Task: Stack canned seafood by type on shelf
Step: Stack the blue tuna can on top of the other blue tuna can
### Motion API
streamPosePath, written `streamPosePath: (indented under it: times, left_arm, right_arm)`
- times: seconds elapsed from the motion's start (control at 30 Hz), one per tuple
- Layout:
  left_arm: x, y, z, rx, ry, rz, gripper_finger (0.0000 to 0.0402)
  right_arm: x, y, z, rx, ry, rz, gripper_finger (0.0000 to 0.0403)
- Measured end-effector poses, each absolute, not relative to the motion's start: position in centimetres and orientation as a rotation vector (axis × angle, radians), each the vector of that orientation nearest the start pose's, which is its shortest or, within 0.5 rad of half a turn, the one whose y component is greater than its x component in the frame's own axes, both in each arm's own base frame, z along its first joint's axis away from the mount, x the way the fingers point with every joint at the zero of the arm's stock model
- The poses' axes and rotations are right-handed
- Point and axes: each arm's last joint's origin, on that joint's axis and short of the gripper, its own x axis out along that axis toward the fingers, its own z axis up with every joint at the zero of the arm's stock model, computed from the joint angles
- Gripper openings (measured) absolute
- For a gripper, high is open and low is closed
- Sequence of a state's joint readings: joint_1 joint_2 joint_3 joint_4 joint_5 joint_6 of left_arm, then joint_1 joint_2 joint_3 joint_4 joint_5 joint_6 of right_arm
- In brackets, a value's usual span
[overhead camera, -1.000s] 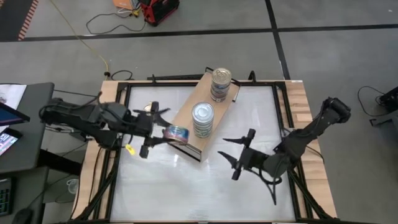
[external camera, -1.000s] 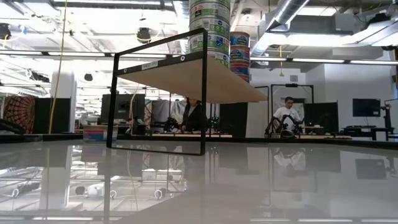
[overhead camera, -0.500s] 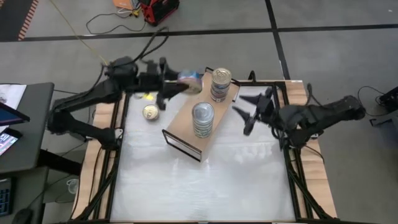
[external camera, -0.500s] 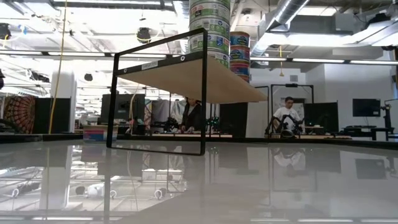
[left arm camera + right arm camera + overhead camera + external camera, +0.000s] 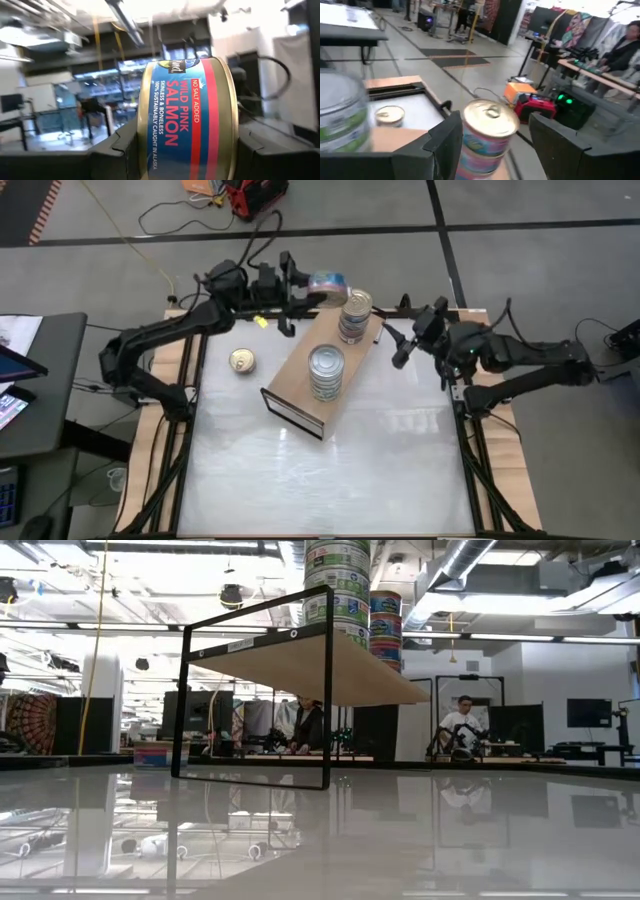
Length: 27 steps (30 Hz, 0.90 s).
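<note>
The shelf (image 5: pixel 300 385) is a tan board on a dark frame (image 5: pixel 255 700), standing on the white table. Two stacks of tins rest on it: a silver-lidded one (image 5: pixel 326 370) with green labels and a gold-lidded one (image 5: pixel 355 314) at its far end. One gold-lidded tin (image 5: pixel 241 360) lies on the table left of the shelf. My left gripper (image 5: pixel 318 288) is high over the far edge, just left of the gold-lidded stack, shut on a blue-and-pink salmon tin (image 5: pixel 187 122). My right gripper (image 5: pixel 393 345) is open beside the shelf's far right end, facing that stack (image 5: pixel 489 127). My left gripper pinches the salmon tin between its two fingers (image 5: pixel 117 150), which stand at the tin's two flat ends beside the rim (image 5: pixel 231 125). The fingers come level from the table's left. The tin is on its edge, label wall toward the wrist camera, lifted clear of table and shelf.
Wooden rails and black frame bars (image 5: pixel 190 380) border the table. The white tabletop (image 5: pixel 320 480) stretches in front of the shelf. Cables and a red device (image 5: pixel 250 195) lie on the floor beyond. People sit at desks (image 5: pixel 460 730) in the room behind.
My left gripper, carrying the salmon tin, has risen further from high up by the shelf's near left corner, swung to the far edge and moved right toward the gold-lidded stack. My right gripper has travelled from the table's near right area to the shelf's far right end.
</note>
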State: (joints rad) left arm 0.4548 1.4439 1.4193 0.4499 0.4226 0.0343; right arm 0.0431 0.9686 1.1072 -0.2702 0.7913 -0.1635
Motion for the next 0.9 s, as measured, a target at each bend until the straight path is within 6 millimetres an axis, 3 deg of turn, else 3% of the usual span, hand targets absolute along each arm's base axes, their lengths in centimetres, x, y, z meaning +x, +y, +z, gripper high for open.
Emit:
streamPosePath:
  times: [0.17,0.27,0.4,0.57,0.7,0.9]
  left_arm:
    - [27.9,14.1,47.3,0.118,-0.441,0.012,0.0181]
    - [26.8,14.8,49.0,-0.01,-0.429,-0.08,0.0182]
    - [25.9,15.6,50.2,-0.14,-0.356,-0.015,0.0185]
    - [26.0,16.8,48.7,-0.376,-0.211,0.069,0.0184]
    - [26.1,16.9,47.7,-0.462,-0.12,0.056,0.0184]
    - [28.7,18.3,45.0,-0.563,-0.02,0.003,0.0184]
  right_arm:
    - [18.7,-2.0,42.4,-0.16,0.036,-0.69,0.0254]
    - [17.7,-3.0,44.4,0.036,-0.051,-0.641,0.0254]
    - [17.7,-3.8,44.9,0.267,-0.086,-0.634,0.0248]
    - [18.9,-4.3,44.2,0.477,-0.102,-0.604,0.0242]
    - [19.0,-4.6,44.0,0.505,-0.102,-0.6,0.024]
    - [18.7,-5.4,43.7,0.556,-0.089,-0.649,0.024]
